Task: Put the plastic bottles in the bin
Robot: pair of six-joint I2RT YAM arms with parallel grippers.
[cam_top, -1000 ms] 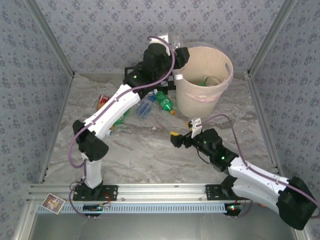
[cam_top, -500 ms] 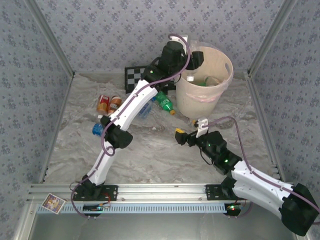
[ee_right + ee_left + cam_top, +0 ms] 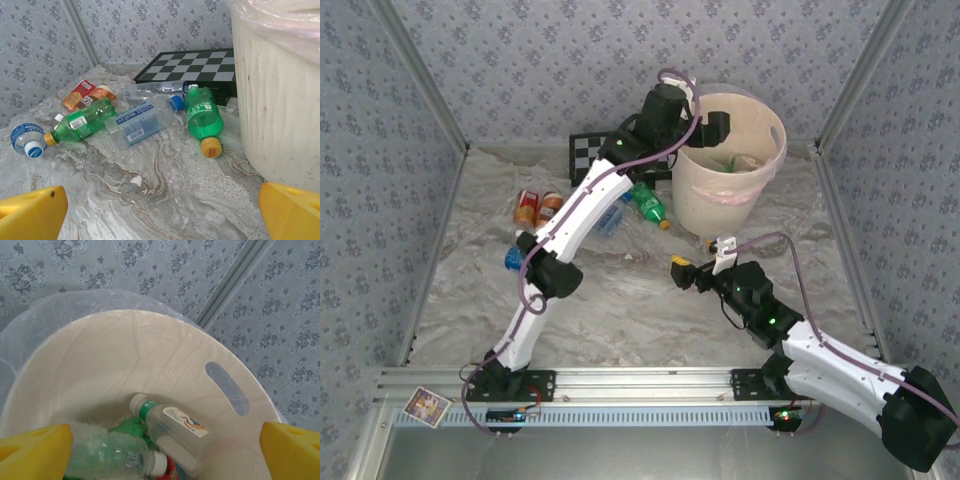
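Note:
My left gripper point(image 3: 708, 124) hangs open over the left rim of the bin point(image 3: 760, 190), with nothing between its yellow fingertips point(image 3: 35, 450). Inside the bin point(image 3: 150, 355) lie a clear bottle with a white cap point(image 3: 175, 427) and a crumpled green bottle point(image 3: 105, 455). My right gripper point(image 3: 700, 258) stands open low over the table, in front of the bin. Ahead of it lie a green bottle with a yellow cap point(image 3: 204, 117), a clear blue-labelled bottle point(image 3: 135, 125), another green bottle point(image 3: 80, 125), orange-labelled bottles point(image 3: 87, 95) and a clear blue-capped bottle point(image 3: 27, 137).
A flat black-and-white checkerboard point(image 3: 195, 65) lies behind the bottles against the back wall, left of the bin. Patterned walls and metal rails point(image 3: 850, 100) close in the table. Bare marbled table point(image 3: 165, 190) lies in front of my right gripper.
My left arm has stretched from beside the bin's left rim to over it, and its jaws have spread. My right arm shifted a little right, then held still.

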